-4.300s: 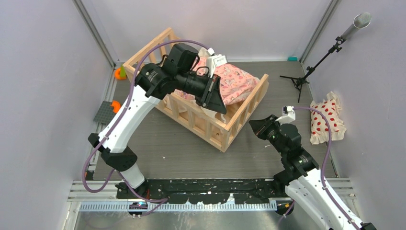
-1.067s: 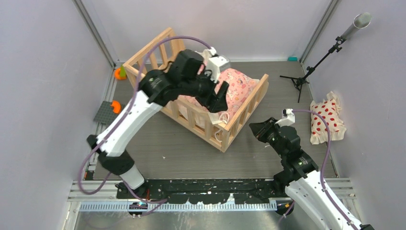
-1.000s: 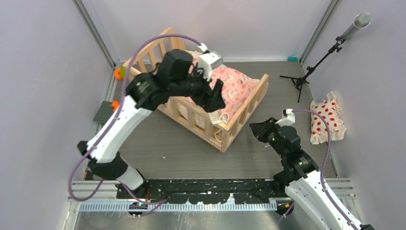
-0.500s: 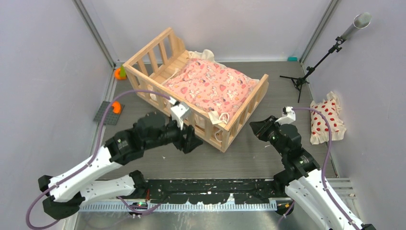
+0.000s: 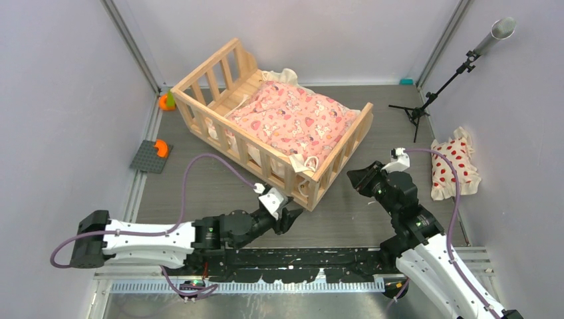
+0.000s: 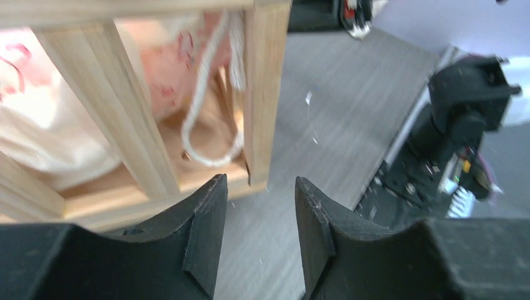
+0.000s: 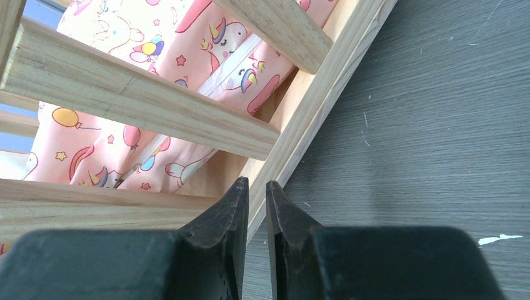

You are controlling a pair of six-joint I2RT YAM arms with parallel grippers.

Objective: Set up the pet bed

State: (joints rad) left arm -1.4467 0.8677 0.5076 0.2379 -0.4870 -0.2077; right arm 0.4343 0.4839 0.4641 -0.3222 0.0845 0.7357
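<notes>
The pet bed (image 5: 219,123), a light wooden crib with slatted rails, stands at an angle at the back of the table. A pink cartoon-print cushion (image 5: 296,119) lies flat inside it. My left gripper (image 5: 290,216) is low over the table just in front of the bed's near corner post (image 6: 265,94), open and empty (image 6: 259,181). A cream tie cord (image 6: 203,109) hangs behind that post. My right gripper (image 5: 352,178) hovers just off the bed's right end rail (image 7: 187,115). Its jaws (image 7: 256,182) stand a narrow slit apart with nothing between them.
A white pillow with red dots (image 5: 454,163) lies by the right wall. A tripod stand (image 5: 416,109) is at the back right. Orange toys (image 5: 166,101) and a grey plate (image 5: 149,158) sit by the left wall. The right arm's base (image 6: 462,119) is beyond my left fingers.
My left arm has drawn back from over the bed and dropped low toward the near edge, its jaws now part open. The cushion now lies uncovered in the bed. The right arm has not moved.
</notes>
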